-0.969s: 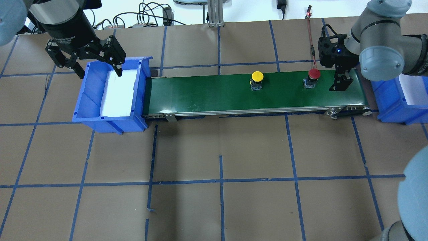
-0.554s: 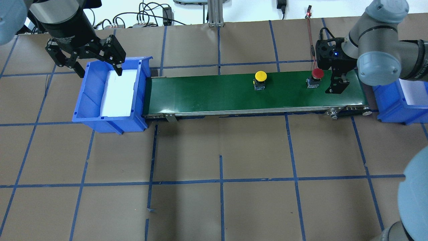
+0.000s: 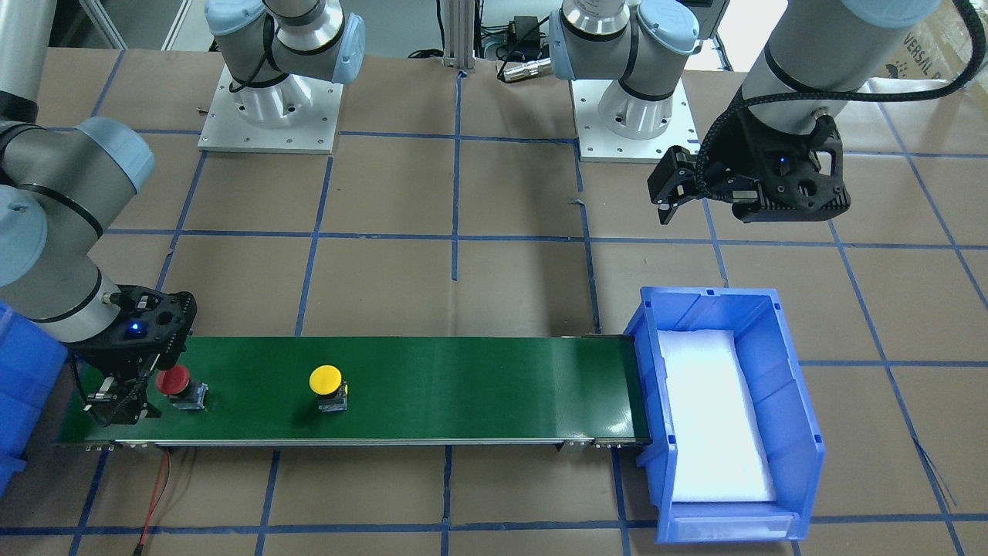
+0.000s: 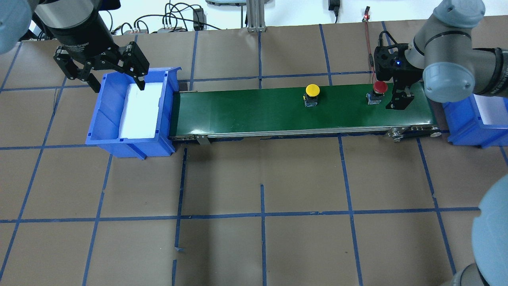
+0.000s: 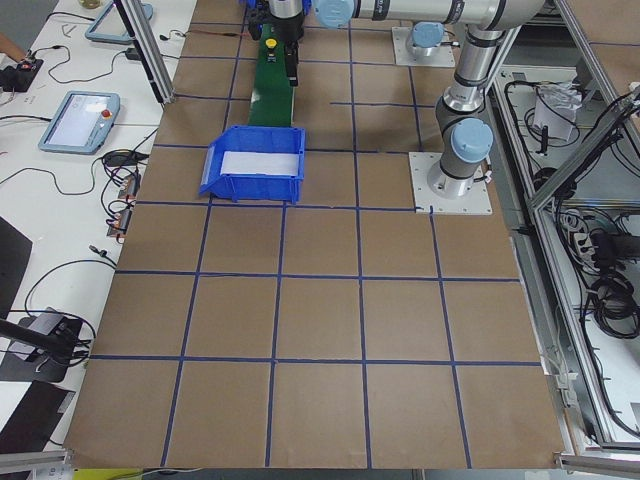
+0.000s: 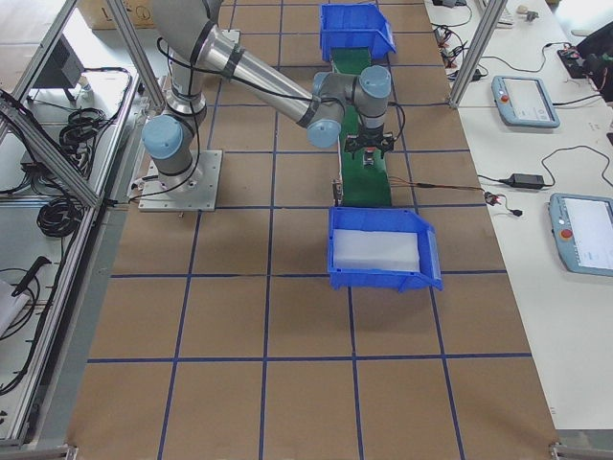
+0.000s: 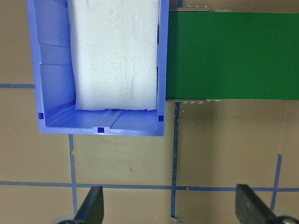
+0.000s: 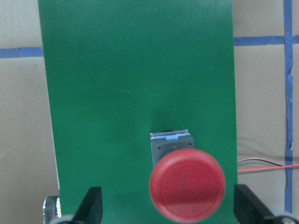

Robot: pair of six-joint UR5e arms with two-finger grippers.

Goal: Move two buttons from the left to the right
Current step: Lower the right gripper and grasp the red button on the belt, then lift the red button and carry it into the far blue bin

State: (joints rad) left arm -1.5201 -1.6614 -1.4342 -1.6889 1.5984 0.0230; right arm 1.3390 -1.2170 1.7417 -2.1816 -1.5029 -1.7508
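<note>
Both push-buttons are now sitting a little farther toward the robot's right along the long green conveyor belt [image 4: 246,107] than a second ago, and the black two-finger right gripper [image 4: 401,100] is now standing slightly closer to the red one. The red mushroom-capped push-button [image 4: 379,89] on its dark grey square body is standing upright near the belt's right end, just beside the right gripper. In the right wrist view its cap is showing between the two fingers [image 8: 91,207], which are spread wide apart and are not touching it. The yellow mushroom-capped push-button [image 4: 312,94], on the same kind of grey body, is standing upright on the belt well to the left of the red one, past the belt's middle. The black two-finger left gripper [image 4: 117,77] is hovering high by the open blue plastic bin [image 4: 99,119] that is butting against the belt's left end. Its fingers [image 7: 91,210] are held wide apart with nothing between them. A white foam sheet [image 4: 141,109] is lying in that bin. A second blue plastic bin [image 4: 460,127] is sitting just past the belt's right end, partly hidden by the right arm. Belt and bins are resting on the brown paper-covered table [image 4: 262,178] marked with a grid of blue tape.
</note>
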